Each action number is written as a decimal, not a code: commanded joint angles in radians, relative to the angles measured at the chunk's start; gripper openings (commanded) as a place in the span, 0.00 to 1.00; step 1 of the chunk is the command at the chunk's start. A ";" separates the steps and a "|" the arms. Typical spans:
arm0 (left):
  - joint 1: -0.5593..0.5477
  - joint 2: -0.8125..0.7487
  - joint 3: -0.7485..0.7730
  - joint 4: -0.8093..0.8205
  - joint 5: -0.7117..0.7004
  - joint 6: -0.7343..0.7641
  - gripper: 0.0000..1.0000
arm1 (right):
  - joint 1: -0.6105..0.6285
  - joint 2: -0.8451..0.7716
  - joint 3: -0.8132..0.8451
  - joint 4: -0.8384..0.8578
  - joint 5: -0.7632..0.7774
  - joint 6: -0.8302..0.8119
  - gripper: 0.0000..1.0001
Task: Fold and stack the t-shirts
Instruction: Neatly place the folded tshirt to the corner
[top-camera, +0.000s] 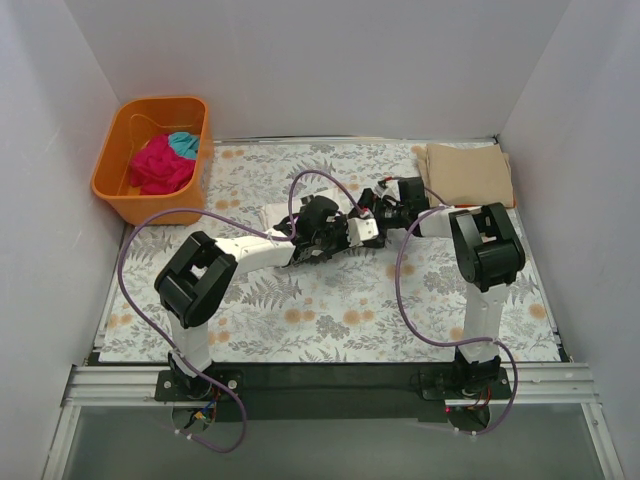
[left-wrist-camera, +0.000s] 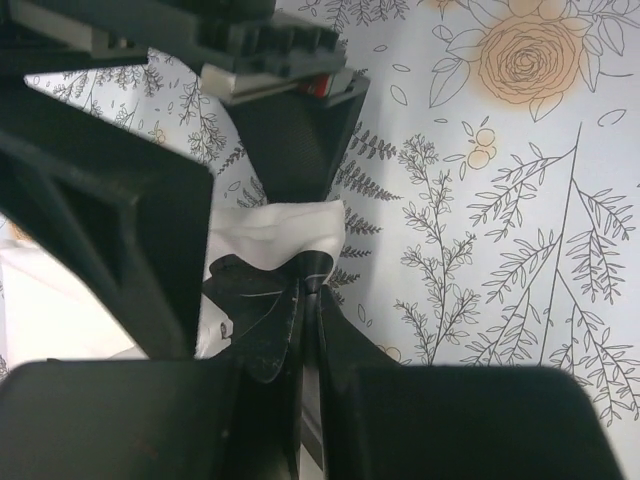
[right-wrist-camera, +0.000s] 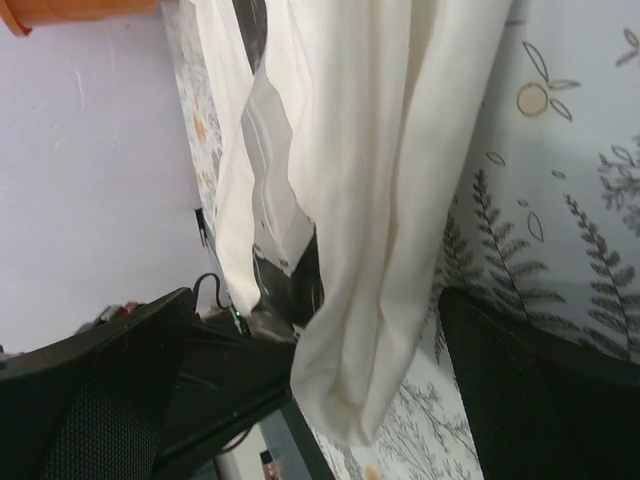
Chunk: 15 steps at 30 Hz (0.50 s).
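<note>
The white t-shirt with black blotches (top-camera: 273, 216) is bunched at the table's middle, mostly hidden under both arms. My left gripper (top-camera: 318, 240) is shut on an edge of it; in the left wrist view the fingertips (left-wrist-camera: 308, 290) pinch the white and black cloth (left-wrist-camera: 270, 232). My right gripper (top-camera: 362, 213) is open; in the right wrist view the white cloth (right-wrist-camera: 370, 200) hangs between its wide-apart fingers (right-wrist-camera: 540, 390) without being clamped. A folded tan t-shirt (top-camera: 468, 172) lies at the back right. Magenta (top-camera: 158, 166) and teal (top-camera: 184, 143) t-shirts lie crumpled in the tub.
The orange plastic tub (top-camera: 113, 186) stands at the back left corner. The floral table covering (top-camera: 340, 310) spans the table. White walls close in the left, back and right sides. Purple cables loop beside both arms.
</note>
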 joint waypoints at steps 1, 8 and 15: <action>0.002 -0.057 0.040 0.008 0.041 -0.019 0.00 | 0.025 0.035 -0.010 0.190 0.080 0.121 0.98; 0.002 -0.052 0.049 0.011 0.050 -0.034 0.00 | 0.061 0.084 0.016 0.209 0.195 0.110 0.94; 0.003 -0.054 0.051 0.012 0.058 -0.042 0.00 | 0.075 0.135 0.042 0.219 0.227 0.084 0.85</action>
